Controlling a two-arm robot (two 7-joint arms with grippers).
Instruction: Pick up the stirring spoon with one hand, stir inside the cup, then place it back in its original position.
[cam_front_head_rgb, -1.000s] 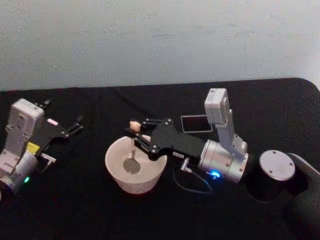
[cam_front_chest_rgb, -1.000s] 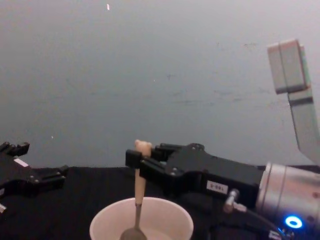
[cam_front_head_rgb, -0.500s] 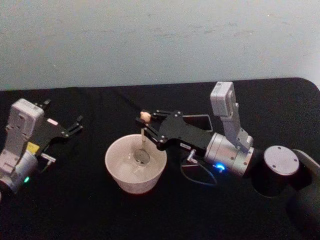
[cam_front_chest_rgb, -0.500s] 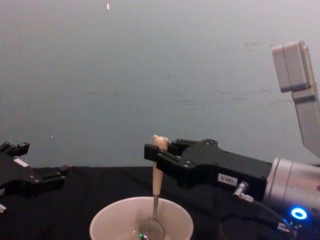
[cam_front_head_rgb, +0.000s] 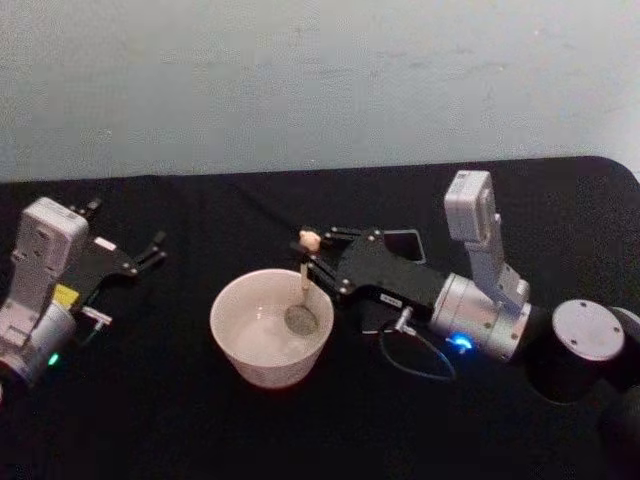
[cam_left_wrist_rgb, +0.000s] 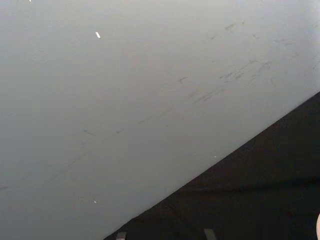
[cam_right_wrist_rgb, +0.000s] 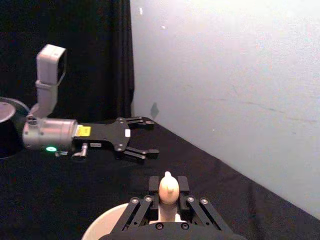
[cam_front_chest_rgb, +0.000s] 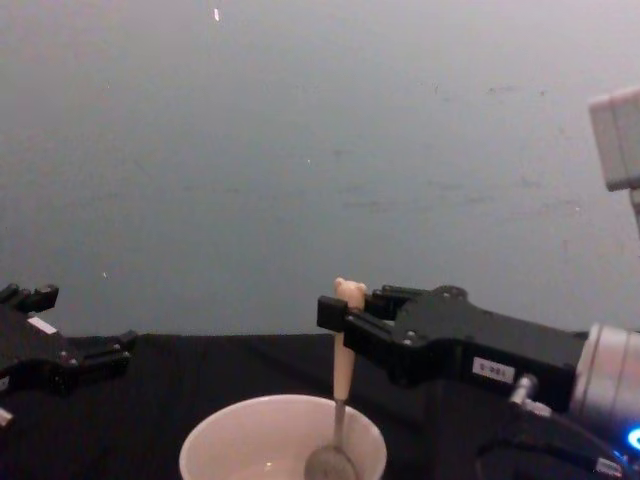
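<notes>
The cream-white cup (cam_front_head_rgb: 240, 345) stands in the middle of the black table, also low in the chest view (cam_front_chest_rgb: 205, 445). The stirring spoon (cam_front_head_rgb: 303, 290) stands upright inside it near its right side, metal bowl down and bear head on top (cam_front_chest_rgb: 343, 370). My right gripper (cam_front_head_rgb: 313, 258) is shut on the beige handle just below the bear head (cam_front_chest_rgb: 340, 315) (cam_right_wrist_rgb: 168, 194). The dark grey holder (cam_front_head_rgb: 410, 240) shows partly behind the right gripper's body. My left gripper (cam_front_head_rgb: 125, 230) rests open at the table's left, away from the cup (cam_right_wrist_rgb: 150, 136).
A cable (cam_front_head_rgb: 415, 365) loops on the table under the right wrist. A pale wall (cam_front_chest_rgb: 320, 150) rises right behind the table's far edge. Bare black cloth lies between the cup and the left gripper.
The right gripper has carried the spoon rightward through the cup, from its left-middle to its right side. The left arm has not moved.
</notes>
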